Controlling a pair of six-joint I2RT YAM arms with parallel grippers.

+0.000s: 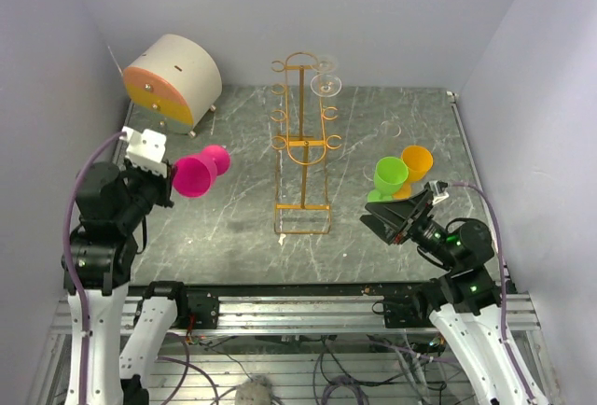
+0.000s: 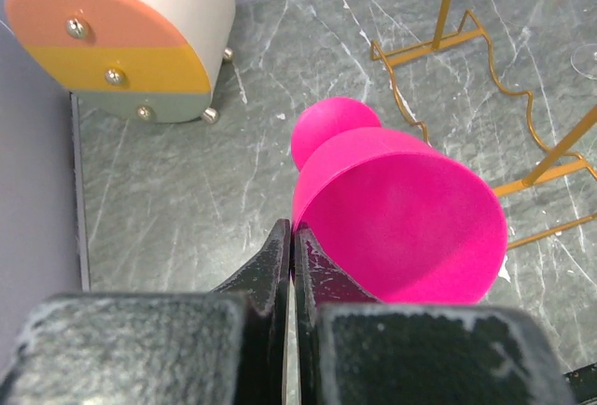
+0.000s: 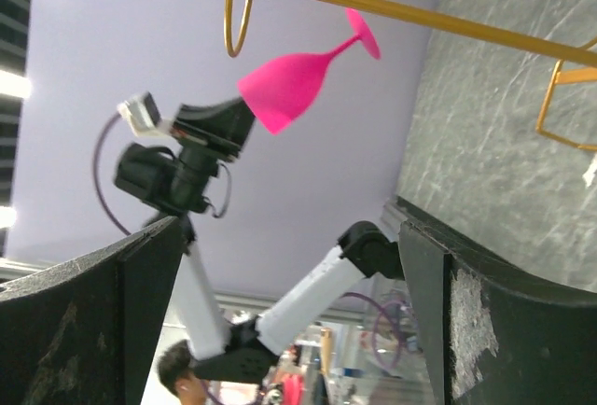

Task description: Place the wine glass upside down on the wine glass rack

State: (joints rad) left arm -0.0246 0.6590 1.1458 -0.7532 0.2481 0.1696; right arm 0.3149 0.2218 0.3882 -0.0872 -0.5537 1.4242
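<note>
The left pincer (image 1: 173, 181) clamps the rim of the bright pink plastic wine glass (image 1: 198, 174), held off the desk (image 1: 233, 237) at centre left. Its stem slants down, foot pointing right toward the tall golden wire rack (image 1: 303, 144). The right pincer (image 1: 392, 216) gapes wide, empty.

A bare strip of table (image 1: 238, 204) lay open between the pink wine glass (image 1: 198, 174), pinched at its rim by the left gripper (image 2: 291, 237), and the wine glass rack (image 1: 300, 144). The rings on the rack's left side could be reached from there with nothing in the way. The round drawer box (image 1: 173, 80) filled the back-left corner. A clear glass (image 1: 326, 83) hung near the top on the rack's right side. The green cup (image 1: 390, 176) and orange cup (image 1: 416, 162) stood close together just beyond the wide-open right gripper (image 1: 382, 221). The table to its left, toward the rack's base, lay bare.
</note>
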